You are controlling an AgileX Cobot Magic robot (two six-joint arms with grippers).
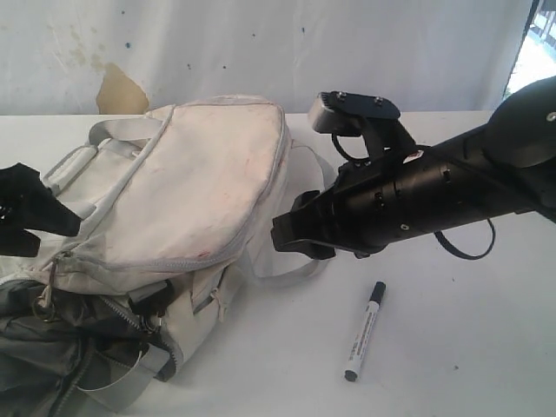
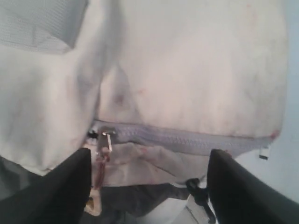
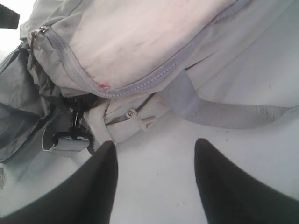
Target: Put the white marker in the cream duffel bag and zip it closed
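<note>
Holds left pincer (image 2: 149,154) spread wide, empty, facing the zip (image 2: 187,140) of the bag (image 1: 208,174); right pincer (image 3: 154,142) parted, empty, beside it, marker (image 1: 365,332) nearby on tabletop (image 1: 452,347).

- white marker (image 1: 365,332): slim white barrel with dark print, black cap, black end; lying flat on the white table (image 1: 460,347), outside the bag and near its front corner, capped end pointing away from the exterior camera.
- cream duffel bag (image 1: 208,182): soft, cream-white, faintly pink-stained, grey-strapped; slumped with its broad panel up, zipped shut along the visible curved edge, grey pocket end at the exterior view's lower left.
</note>
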